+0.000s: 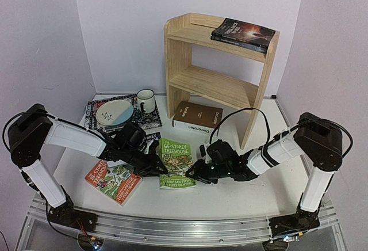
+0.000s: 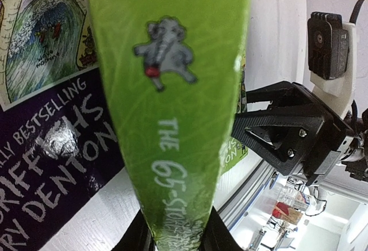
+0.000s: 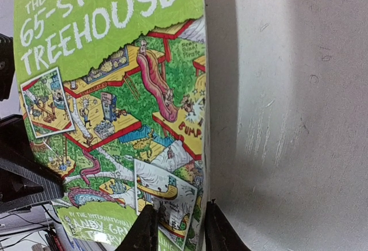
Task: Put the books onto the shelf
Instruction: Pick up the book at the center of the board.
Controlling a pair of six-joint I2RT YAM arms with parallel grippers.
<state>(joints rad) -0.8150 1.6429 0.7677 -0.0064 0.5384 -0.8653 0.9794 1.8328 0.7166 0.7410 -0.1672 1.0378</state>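
A: Reading from the left, how much has been shelved?

B: Nothing on that side. The patterned mat with its plate and mug is no part of the job. In front of it the orange Treehouse paperback lies flat on the desk. The dark blue paperback sits just behind the left arm, partly hidden by it. Neither is on the shelf yet.

A: And the left jaws?

B: They are closed to a narrow gap on the spine of the green 65-Storey Treehouse paperback. The left wrist view shows a finger pressed to each side of it.

A: So that is the book in hand?

B: It looks so. It is at the middle front of the desk, well short of the shelf. The right jaws are pinched onto its opposite long edge, so both arms hold it.

A: Further right?

B: The Decorate book lies flat on the desk beneath the lower board, between the side panels, so it probably does not count as shelved. The lower board is bare. The top board carries a dark-covered book at its right end. There may be two stacked there, but it is hard to tell.

A: Overall?

B: It is early. Most of the visible books are off the boards.
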